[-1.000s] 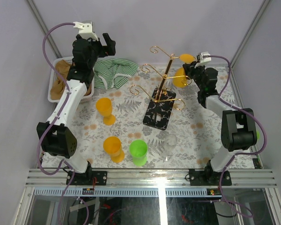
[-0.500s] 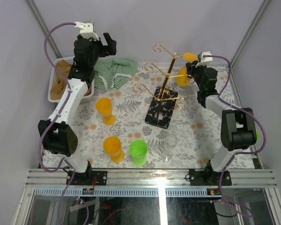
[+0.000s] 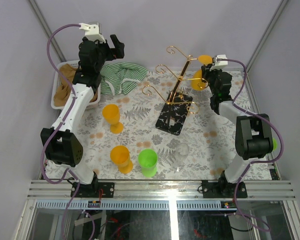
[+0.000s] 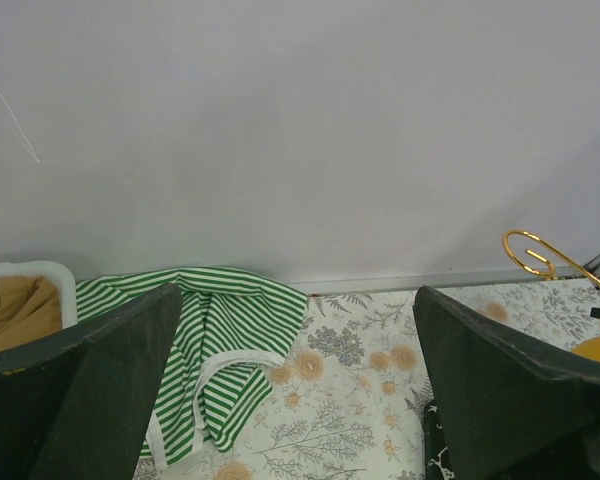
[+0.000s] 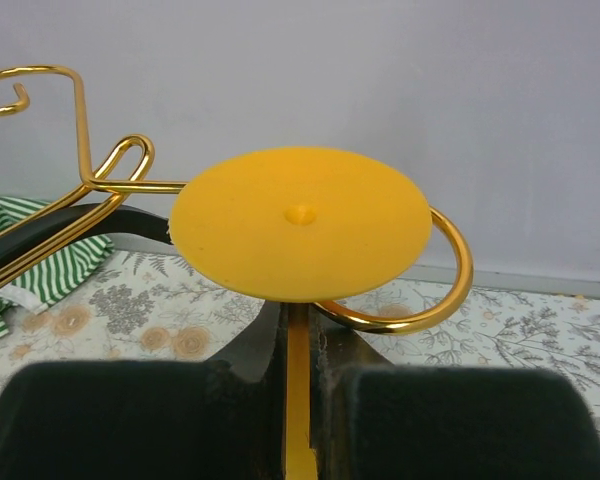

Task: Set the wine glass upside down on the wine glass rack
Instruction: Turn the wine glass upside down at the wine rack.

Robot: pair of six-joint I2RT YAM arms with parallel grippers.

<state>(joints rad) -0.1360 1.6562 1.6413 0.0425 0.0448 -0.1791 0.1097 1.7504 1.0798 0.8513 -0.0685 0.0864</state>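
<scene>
You will find nothing to read in any of the three views: no lettering, label, brand mark, number or sign is legible on anything shown.

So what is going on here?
The right gripper is shut on the stem of an orange wine glass, held upside down, its foot at a curled hook of the gold wine glass rack. Whether the hook already carries it, I cannot tell. The left gripper is open and empty, raised at the rear left.
</scene>
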